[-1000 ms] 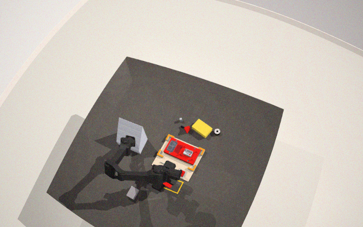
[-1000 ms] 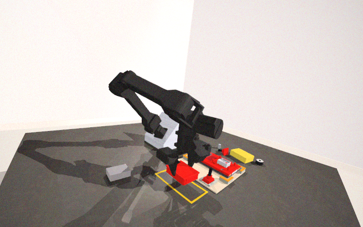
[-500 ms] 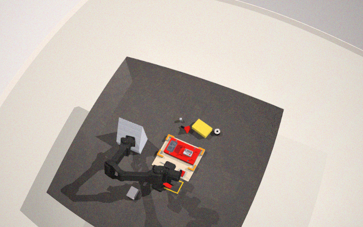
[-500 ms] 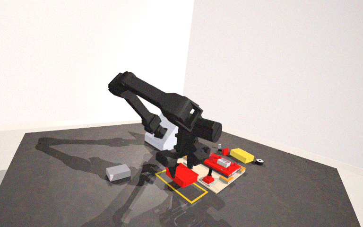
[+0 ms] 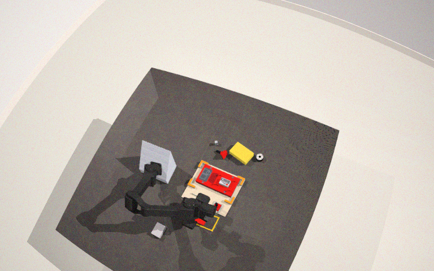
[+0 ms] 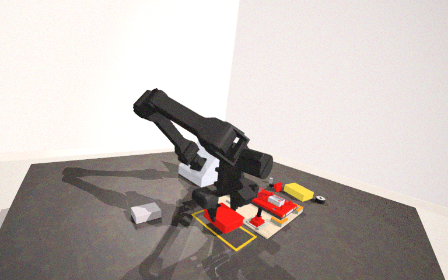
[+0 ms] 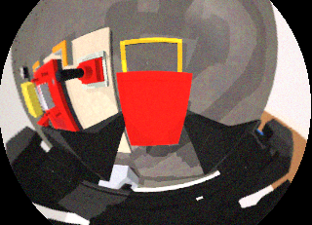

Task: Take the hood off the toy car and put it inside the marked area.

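The red hood (image 5: 200, 221) (image 6: 227, 218) (image 7: 154, 108) is off the toy car. My gripper (image 6: 223, 213) (image 7: 154, 112) is shut on it, one finger on each side. The hood is level and very low over the yellow outline of the marked area (image 5: 215, 223) (image 6: 246, 243) (image 7: 151, 40). Whether it touches the table cannot be told. Part of the outline shows beyond the hood; the part under it and the arm is hidden. The toy car (image 5: 212, 181) (image 6: 275, 207) (image 7: 63, 114) sits on its board, with a grey engine block exposed.
The pale board (image 5: 189, 193) (image 6: 267, 233) (image 7: 97, 113) lies beside the outline and bears a small red part with a black post (image 6: 259, 212) (image 7: 72, 73). A grey block (image 5: 159, 230) (image 6: 146, 212) stands on the other side. A yellow block (image 5: 241, 153) (image 6: 298, 191) lies beyond the car.
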Tool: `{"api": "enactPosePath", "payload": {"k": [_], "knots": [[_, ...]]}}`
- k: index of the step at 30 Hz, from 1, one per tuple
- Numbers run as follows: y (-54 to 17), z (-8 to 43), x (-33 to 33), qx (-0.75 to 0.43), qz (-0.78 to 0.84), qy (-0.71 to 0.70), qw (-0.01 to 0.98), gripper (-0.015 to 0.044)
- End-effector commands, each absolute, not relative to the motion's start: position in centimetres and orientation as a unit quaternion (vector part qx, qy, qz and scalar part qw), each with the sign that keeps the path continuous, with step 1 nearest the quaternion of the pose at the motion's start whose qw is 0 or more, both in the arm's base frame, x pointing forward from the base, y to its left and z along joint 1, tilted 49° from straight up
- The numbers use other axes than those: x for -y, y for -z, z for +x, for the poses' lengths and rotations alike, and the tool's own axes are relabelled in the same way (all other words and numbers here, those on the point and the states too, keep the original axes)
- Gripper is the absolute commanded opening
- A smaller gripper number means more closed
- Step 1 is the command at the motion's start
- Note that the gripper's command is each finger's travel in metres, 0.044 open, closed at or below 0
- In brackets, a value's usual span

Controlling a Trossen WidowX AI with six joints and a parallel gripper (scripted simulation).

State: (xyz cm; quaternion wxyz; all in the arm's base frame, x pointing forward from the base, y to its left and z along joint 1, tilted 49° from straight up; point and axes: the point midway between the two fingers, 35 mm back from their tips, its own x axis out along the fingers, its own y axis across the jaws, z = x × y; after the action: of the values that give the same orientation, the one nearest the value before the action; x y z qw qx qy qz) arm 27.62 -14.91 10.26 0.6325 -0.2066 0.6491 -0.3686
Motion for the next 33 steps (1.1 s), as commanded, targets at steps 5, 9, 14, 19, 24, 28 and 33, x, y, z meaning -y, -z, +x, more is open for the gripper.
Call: {"api": "enactPosePath", "payload": {"k": [5,9,14,19,24,28,33], "knots": [[-10.1,27.6,15.2,-0.648,-0.209,0.369,0.632,0.0],[-9.9,27.6,15.4,-0.648,-0.209,0.369,0.632,0.0],[-9.8,27.5,15.5,-0.648,-0.209,0.369,0.632,0.0],[-9.6,27.5,15.7,-0.648,-0.209,0.369,0.632,0.0],[-9.5,27.5,15.9,-0.648,-0.209,0.37,0.632,0.0],[-9.3,27.5,16.1,-0.648,-0.209,0.37,0.632,0.0],[-9.2,27.4,16.2,-0.648,-0.209,0.37,0.632,0.0]]}}
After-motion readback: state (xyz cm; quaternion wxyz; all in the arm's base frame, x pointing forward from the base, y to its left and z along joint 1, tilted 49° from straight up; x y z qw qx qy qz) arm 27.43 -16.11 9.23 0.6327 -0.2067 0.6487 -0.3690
